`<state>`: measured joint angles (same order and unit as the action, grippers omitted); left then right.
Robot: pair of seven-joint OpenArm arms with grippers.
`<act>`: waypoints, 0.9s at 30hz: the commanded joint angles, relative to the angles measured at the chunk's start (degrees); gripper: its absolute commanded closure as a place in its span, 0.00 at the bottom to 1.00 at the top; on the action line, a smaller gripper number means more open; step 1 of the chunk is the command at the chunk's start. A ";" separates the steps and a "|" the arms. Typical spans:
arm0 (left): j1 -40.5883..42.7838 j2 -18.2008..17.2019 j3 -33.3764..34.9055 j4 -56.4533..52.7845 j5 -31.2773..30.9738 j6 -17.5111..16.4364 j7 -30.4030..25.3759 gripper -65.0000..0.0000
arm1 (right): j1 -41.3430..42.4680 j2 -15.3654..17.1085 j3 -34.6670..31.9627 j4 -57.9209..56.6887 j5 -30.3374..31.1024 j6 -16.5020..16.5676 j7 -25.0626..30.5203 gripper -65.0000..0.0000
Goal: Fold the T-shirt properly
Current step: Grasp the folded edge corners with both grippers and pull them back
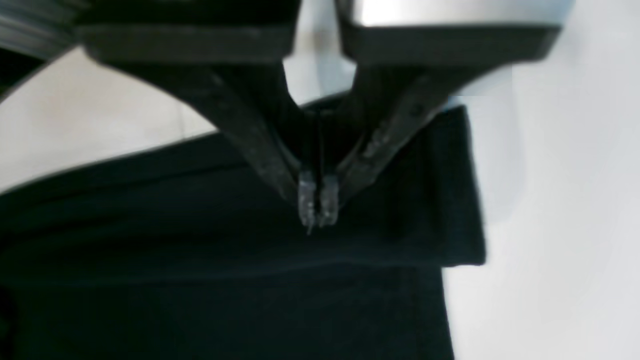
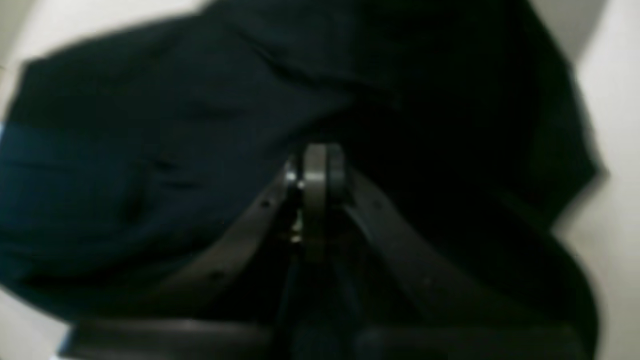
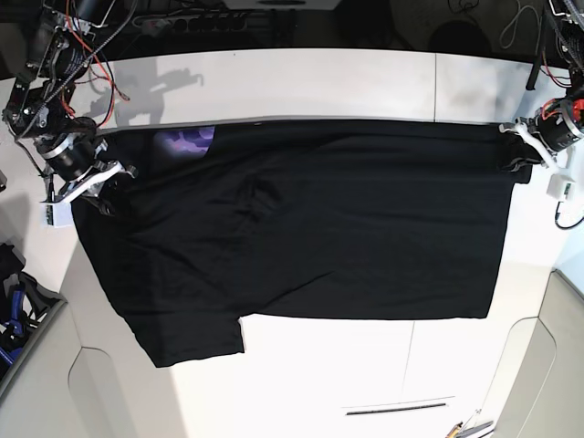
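At the base view's left edge, the right gripper [image 3: 102, 190] has its jaws closed on the T-shirt [image 3: 310, 228], pinching the black cloth near a patch of purple print [image 3: 187, 141]. The T-shirt is partly folded over, its far side held up off the white surface [image 3: 301, 87], one sleeve hanging toward the near edge. At the right edge, the left gripper [image 3: 513, 162] also has its jaws clamped on the shirt's border.
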<state>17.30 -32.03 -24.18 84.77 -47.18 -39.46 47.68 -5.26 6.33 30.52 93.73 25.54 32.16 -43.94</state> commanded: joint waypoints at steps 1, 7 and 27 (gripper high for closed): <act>-0.31 -0.94 0.66 0.87 1.33 -0.54 -2.45 1.00 | 0.35 0.66 0.15 0.96 -0.55 0.04 1.55 1.00; 0.26 -0.94 5.35 0.87 8.28 4.00 -3.98 1.00 | -2.58 1.62 0.09 0.85 -4.83 -0.50 1.51 1.00; 7.06 -0.81 4.57 0.90 3.91 4.28 0.57 1.00 | -16.59 8.13 0.85 0.92 0.55 -0.85 -2.84 1.00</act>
<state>23.51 -32.10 -19.51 85.56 -45.39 -35.42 45.19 -21.50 13.67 31.07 93.93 26.46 31.29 -45.32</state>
